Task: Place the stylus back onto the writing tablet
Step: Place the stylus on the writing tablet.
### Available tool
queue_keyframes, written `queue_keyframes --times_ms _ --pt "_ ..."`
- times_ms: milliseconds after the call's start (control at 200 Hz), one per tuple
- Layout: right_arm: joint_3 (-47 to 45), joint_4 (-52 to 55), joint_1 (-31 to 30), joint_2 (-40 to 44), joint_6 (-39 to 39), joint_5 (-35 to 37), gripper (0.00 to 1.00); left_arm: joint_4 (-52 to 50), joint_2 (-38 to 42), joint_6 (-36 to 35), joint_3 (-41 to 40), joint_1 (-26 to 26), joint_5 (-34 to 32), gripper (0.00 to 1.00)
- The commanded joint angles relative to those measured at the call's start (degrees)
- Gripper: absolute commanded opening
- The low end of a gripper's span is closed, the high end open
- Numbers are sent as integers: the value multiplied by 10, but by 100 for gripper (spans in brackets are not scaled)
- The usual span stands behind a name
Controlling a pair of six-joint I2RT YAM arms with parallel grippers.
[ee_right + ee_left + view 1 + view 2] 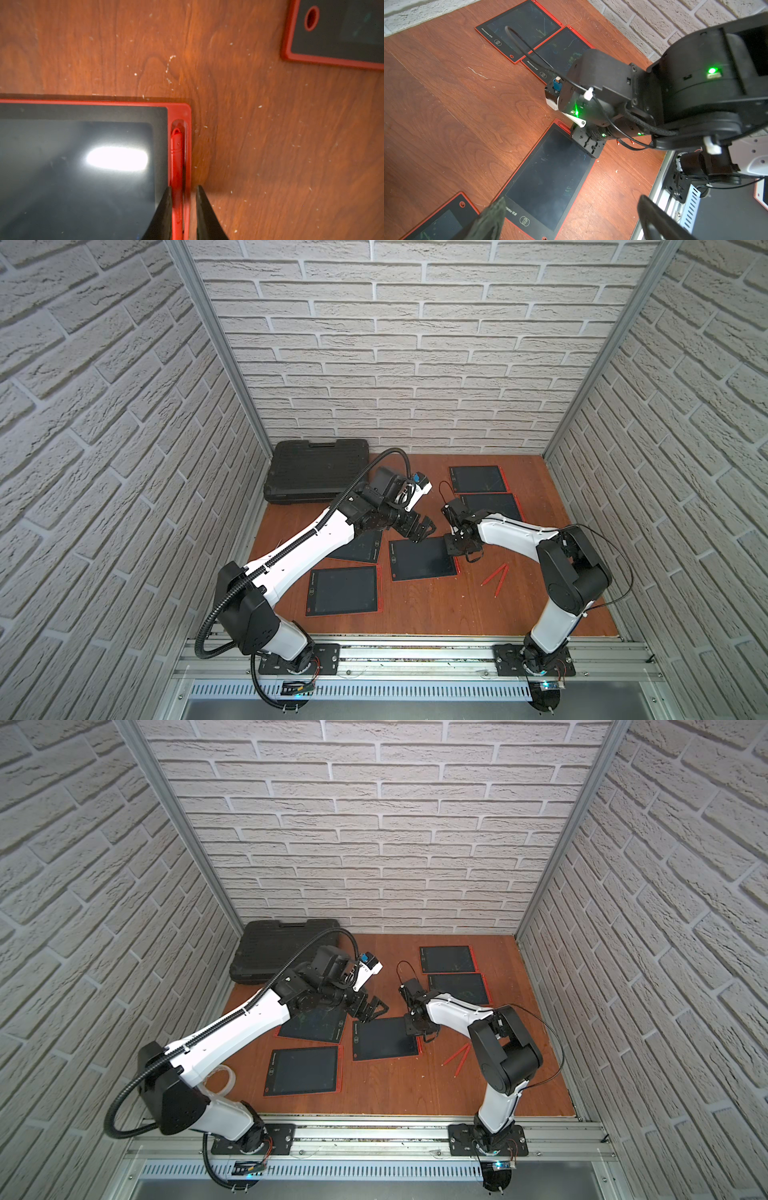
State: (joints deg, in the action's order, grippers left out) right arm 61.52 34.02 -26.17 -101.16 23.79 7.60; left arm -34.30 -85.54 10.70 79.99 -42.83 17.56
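On the middle tablet's (62, 197) right edge, the stylus (176, 162) lies in its slot (179, 123), straddled by the narrowly parted right fingers (164, 212). Left fingers (492, 218) gape wide above its far edge. Two loose pens (494, 574) lie to the right on the counter (436, 605); a black case (320, 477) sits far left.

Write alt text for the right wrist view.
A red stylus lies in the edge slot of a red-framed writing tablet, with the right gripper narrowly open astride it. The tablet rests on a brown wooden table; the corner of a second tablet shows nearby.
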Motion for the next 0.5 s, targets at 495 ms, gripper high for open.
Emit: queue_keyframes --times_ms 495 --pt "-18 -19 28 35 9 -58 24 9 12 -2 -5 -1 -2 98"
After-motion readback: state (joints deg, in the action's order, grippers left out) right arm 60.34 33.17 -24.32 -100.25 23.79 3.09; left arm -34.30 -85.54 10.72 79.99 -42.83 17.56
